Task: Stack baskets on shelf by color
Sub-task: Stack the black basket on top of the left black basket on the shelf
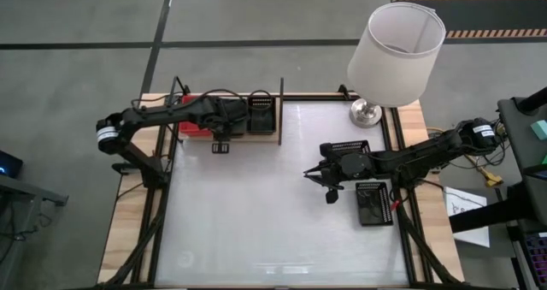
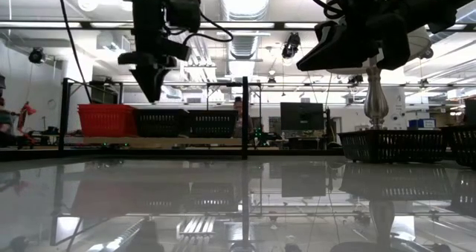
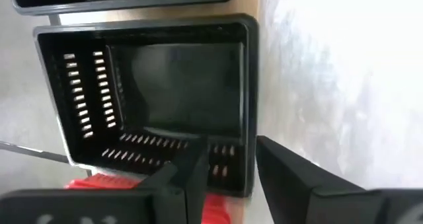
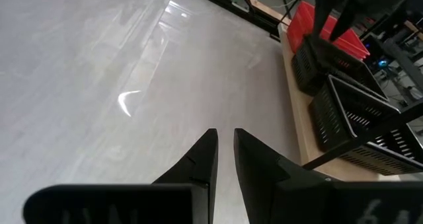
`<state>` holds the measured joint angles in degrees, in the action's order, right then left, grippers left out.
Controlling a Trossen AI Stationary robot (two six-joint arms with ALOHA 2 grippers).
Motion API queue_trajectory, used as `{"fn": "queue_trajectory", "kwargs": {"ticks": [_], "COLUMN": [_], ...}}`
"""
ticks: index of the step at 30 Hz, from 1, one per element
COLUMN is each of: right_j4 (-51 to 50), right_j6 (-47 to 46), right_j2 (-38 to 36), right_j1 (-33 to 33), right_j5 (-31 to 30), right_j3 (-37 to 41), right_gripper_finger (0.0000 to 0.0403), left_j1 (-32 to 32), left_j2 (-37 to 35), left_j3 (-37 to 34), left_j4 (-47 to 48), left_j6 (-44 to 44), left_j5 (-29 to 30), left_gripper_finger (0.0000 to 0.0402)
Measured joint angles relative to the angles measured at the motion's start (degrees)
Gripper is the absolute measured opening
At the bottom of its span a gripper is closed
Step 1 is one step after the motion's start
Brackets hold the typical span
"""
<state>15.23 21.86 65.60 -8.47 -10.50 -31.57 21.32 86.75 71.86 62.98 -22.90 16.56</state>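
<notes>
The shelf [image 1: 275,139] lies at the table's far left and carries a red basket [image 1: 193,126], a middle black basket [image 3: 165,92] and a further black basket [image 1: 261,115] by the upright divider [image 2: 244,118]. My left gripper [image 3: 228,164] points down, open, just above the middle black basket's near wall [image 3: 250,118]. One finger stands over the basket's inside and one over the table side. In the low view its tips [image 2: 152,92] sit above the basket rims. My right gripper [image 4: 225,141] hovers over the table's right half, fingers almost together, with nothing between them.
A lamp with a white shade [image 1: 397,50] and a metal foot [image 1: 366,113] stands at the far right. Loose black baskets [image 1: 373,203] [image 1: 346,146] lie on the table near my right arm. The glossy white tabletop [image 1: 256,213] stretches between both arms.
</notes>
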Motion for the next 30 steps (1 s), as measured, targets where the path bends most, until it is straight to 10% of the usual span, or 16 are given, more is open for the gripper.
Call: {"fn": "queue_trajectory", "kwargs": {"ticks": [16,30], "right_j4": [-0.01,-0.05], "right_j6": [-0.29,-0.44], "right_j2": [0.0,0.0], "right_j1": [0.0,0.0], "right_j5": [0.0,0.0], "right_j3": [-0.04,-0.04], "right_gripper_finger": [0.0043,0.0043], "left_j1": [-9.53,-4.28], "left_j2": [-2.51,-2.43], "left_j3": [-3.69,-10.17], "left_j4": [-4.69,-9.22], "left_j6": [7.58,7.52], "left_j5": [-6.85,3.32], "left_gripper_finger": [0.0085,0.0005]}}
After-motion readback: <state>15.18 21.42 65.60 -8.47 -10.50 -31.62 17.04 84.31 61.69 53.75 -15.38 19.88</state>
